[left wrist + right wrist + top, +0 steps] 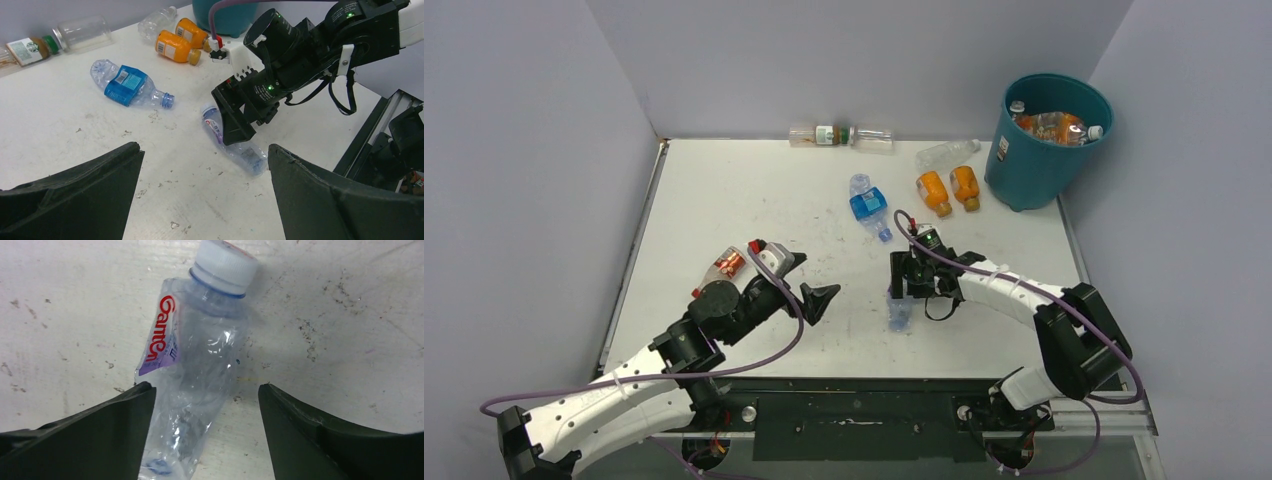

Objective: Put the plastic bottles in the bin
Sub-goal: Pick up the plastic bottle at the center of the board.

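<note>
A crushed clear bottle point(200, 355) with a white cap and a red-lettered label lies on the white table point(724, 190). My right gripper point(205, 395) is open around its lower half: the left finger touches it and the right finger stands apart. In the top view that gripper point(911, 295) is low over the bottle point(900, 314). My left gripper point(809, 280) hangs open and empty, left of centre. The teal bin point(1029, 165) stands at the back right with several bottles point(1054, 127) inside. Two orange bottles point(934, 192), a clear one point(946, 153) and a blue-labelled one point(868, 205) lie on the table.
Two more bottles point(839, 135) lie against the back wall. A red-labelled bottle point(724, 268) lies beside my left arm. Grey walls close in the table on three sides, and a metal rail point(864, 405) runs along the near edge.
</note>
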